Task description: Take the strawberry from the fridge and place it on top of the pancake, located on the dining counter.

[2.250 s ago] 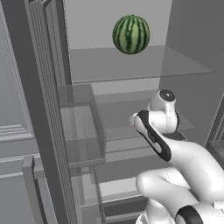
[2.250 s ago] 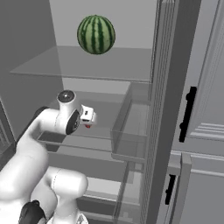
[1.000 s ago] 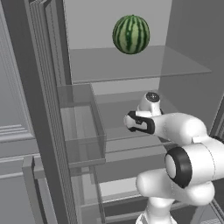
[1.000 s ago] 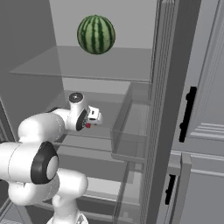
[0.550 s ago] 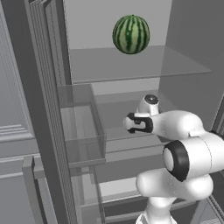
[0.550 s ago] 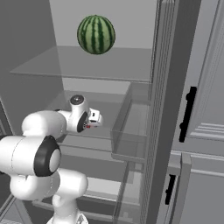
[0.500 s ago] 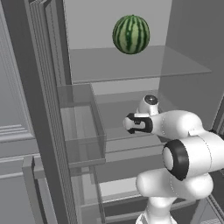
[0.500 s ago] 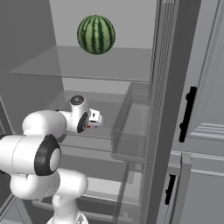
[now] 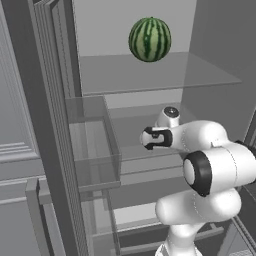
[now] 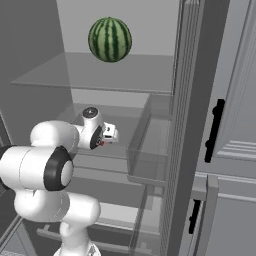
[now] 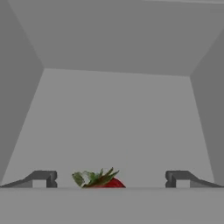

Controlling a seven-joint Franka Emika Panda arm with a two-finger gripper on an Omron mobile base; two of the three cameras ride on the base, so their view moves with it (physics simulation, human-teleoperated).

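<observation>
Gripper (image 11: 109,178) spread wide around one strawberry (image 11: 101,180) inside the fridge (image 9: 45,125).
The berry lies between the two fingertips (image 11: 43,178), seemingly untouched though partly cut off. One watermelon (image 9: 149,39) sits on the shelf above; the arm reaches forward, level.

In the hand view, the small bright red strawberry with green leaves (image 11: 99,180) is cut off below, so just its leafy top and a sliver of red show between the two dark fingertips (image 11: 43,178). Those fingertips do not touch the strawberry. In the right base view, a tiny red speck beside the white gripper (image 10: 107,136) is too small to identify. In the left base view, the arm's own white wrist hides the gripper's (image 9: 146,139) fingers.
</observation>
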